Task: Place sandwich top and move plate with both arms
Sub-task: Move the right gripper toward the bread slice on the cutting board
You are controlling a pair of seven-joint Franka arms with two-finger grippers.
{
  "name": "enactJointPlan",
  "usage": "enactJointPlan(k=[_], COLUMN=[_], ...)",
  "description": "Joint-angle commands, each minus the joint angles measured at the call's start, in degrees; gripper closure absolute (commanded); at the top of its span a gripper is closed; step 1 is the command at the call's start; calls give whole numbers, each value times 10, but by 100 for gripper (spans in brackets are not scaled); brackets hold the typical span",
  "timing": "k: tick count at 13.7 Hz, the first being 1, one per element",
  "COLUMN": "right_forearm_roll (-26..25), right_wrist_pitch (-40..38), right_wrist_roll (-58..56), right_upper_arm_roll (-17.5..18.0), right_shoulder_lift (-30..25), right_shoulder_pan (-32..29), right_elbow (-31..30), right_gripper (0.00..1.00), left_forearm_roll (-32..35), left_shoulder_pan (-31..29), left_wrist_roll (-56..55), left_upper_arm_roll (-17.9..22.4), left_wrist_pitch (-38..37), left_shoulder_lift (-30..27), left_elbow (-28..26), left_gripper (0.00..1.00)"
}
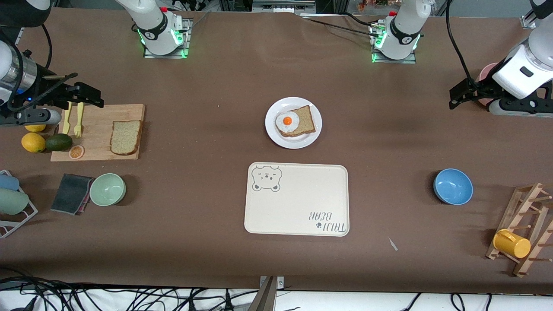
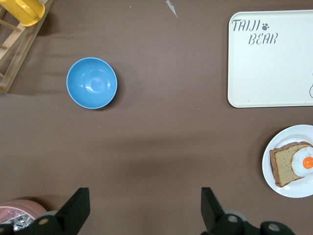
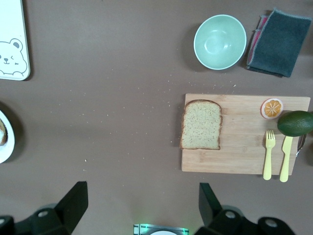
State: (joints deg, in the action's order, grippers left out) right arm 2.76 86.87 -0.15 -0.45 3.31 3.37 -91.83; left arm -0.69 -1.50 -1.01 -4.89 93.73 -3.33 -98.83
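The sandwich top (image 1: 125, 137), a plain brown bread slice, lies on a wooden cutting board (image 1: 97, 129) toward the right arm's end of the table; it also shows in the right wrist view (image 3: 201, 125). The white plate (image 1: 302, 142) sits mid-table and bears a bread slice with a fried egg (image 1: 287, 121); it also shows in the left wrist view (image 2: 293, 191). My right gripper (image 1: 86, 95) is open and empty, up over the board's end by the fork and knife, also seen in its wrist view (image 3: 142, 205). My left gripper (image 1: 460, 97) is open and empty, up over bare table at the left arm's end (image 2: 144, 208).
A cream bear tray (image 1: 298, 216) lies nearer the front camera than the plate. A blue bowl (image 1: 452, 186) and a wooden rack with a yellow mug (image 1: 512, 244) stand toward the left arm's end. A green bowl (image 1: 107, 189), dark cloth (image 1: 71, 193), avocado (image 1: 58, 142) and yellow fork and knife are by the board.
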Motion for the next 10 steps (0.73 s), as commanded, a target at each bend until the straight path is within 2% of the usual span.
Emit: enactJointPlan(k=[1,10], right_forearm_roll=[6,-5], right_wrist_pitch=[-11,-11], right_wrist_roll=[-8,-20], right_upper_arm_roll=[4,4], right_shoulder_lift=[3,3], right_shoulder_pan=[-6,-6], right_elbow=[14,14], right_gripper=[0,0], left_forearm_roll=[4,4], left_shoulder_pan=[-3,-3], left_wrist_roll=[-1,-2], left_upper_arm_roll=[-4,-4], left_wrist_pitch=[-12,-15], left_shoulder_lift=[-1,-2], left_elbow=[9,9], left_gripper=[0,0])
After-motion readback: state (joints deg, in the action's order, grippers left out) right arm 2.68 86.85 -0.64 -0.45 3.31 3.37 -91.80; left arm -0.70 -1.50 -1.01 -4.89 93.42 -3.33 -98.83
